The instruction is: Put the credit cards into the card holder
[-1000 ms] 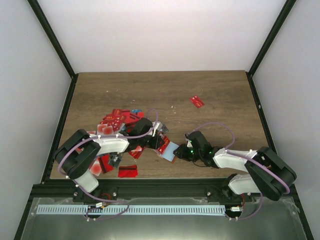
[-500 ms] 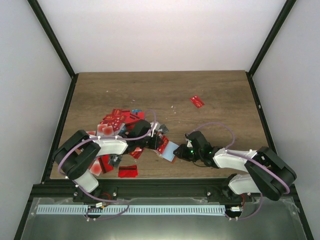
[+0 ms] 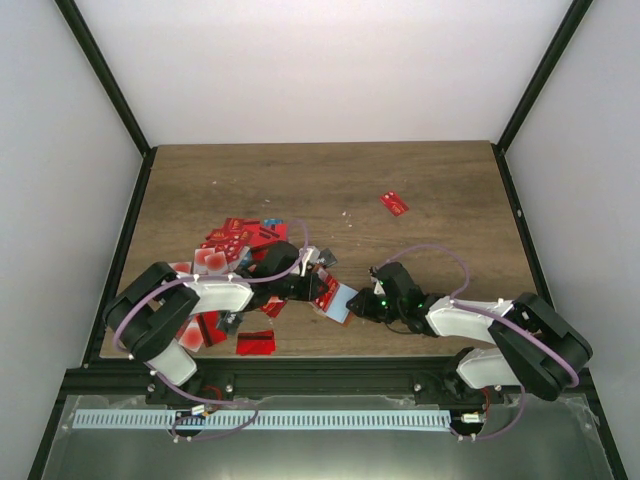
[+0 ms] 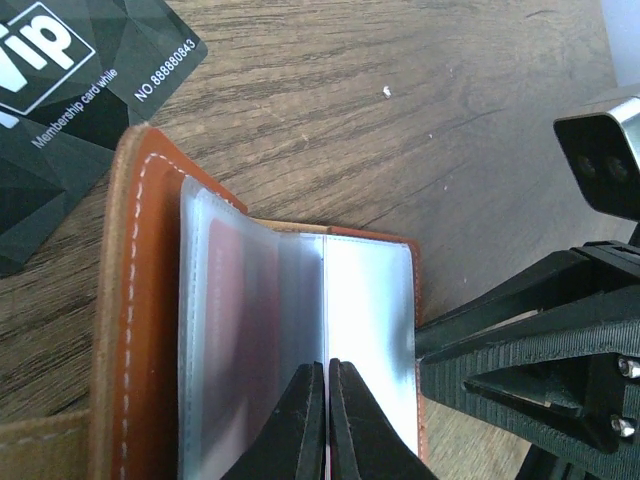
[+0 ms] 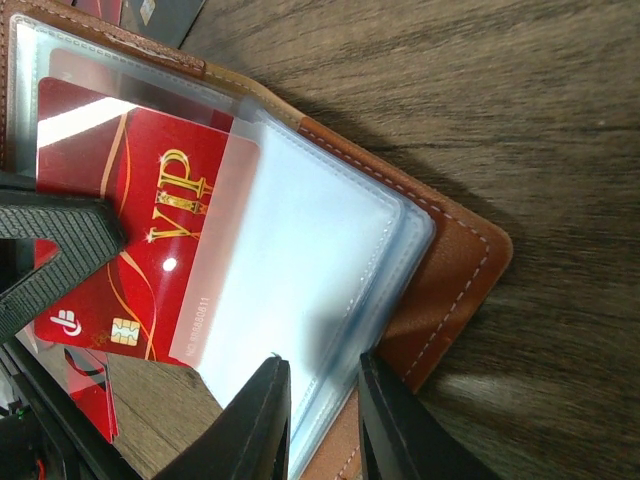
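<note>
Holder: The holder (image 3: pixel 343 303) lies open on the table (image 3: pixel 430 170), with one of my grippers at each side of it. Its brown cover (image 4: pixel 135 300) is down on the wood. Its clear pockets (image 4: pixel 365 320) face up.

Left gripper: My left gripper (image 3: pixel 320 288) is at the left side of the holder. Its fingers (image 4: pixel 300 430) are squeezed tight together, and the tips are over the pockets near the fold. I cannot tell if a thin card edge is pinched between them.

Right gripper: My right gripper (image 3: pixel 361 304) is at the right side of the holder. It is part open around the holder's edge, with the pockets between its two fingers (image 5: pixel 262 420).

Red card: A red card (image 5: pixel 140 230) with gold letters sits part way in one pocket. One end sticks out of the holder toward my left gripper.

Black card: A black card (image 4: pixel 70 90) with white letters lies on the table just beside a corner of the cover.

Pile: Lots of cards (image 3: pixel 232 240), mostly red, lie in a heap left of the holder and a bit behind it. My left arm hides some.

Front card: One front card (image 3: pixel 256 342), red, lies left of the holder, closer to me.

Far card: One far card (image 3: pixel 394 203), also red, lies behind the holder to the right, well apart from it.
</note>
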### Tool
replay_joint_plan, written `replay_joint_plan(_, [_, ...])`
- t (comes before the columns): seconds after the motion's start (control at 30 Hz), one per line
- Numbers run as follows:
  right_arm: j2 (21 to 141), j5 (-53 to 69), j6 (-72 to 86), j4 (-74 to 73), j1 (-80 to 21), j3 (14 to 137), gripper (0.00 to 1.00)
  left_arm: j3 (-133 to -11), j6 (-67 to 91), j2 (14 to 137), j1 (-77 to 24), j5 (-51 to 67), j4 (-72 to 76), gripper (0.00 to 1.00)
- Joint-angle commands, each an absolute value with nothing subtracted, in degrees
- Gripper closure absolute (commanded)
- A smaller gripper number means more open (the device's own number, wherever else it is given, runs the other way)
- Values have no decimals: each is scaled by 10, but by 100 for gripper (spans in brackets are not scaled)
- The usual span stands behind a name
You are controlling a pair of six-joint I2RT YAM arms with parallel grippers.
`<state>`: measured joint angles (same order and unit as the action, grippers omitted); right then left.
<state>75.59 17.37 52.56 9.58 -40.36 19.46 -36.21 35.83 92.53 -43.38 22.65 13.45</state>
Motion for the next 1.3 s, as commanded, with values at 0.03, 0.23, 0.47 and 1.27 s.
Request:
replay_joint_plan(0.03, [765,161,522,79,-405,181,78,-356,375,918,-434,238,150,96])
replay_joint_plan(0.23, [763,161,522,79,-405,180,78,-354,385,937,-434,236,170,96])
replay_joint_plan(0.47, [762,161,523,80,-405,180,78,-343,397,953,-434,246,199,96])
replay_joint_plan(1.27, [767,147,520,66,-406,185,79,-385,312,921,-437,215,50,52])
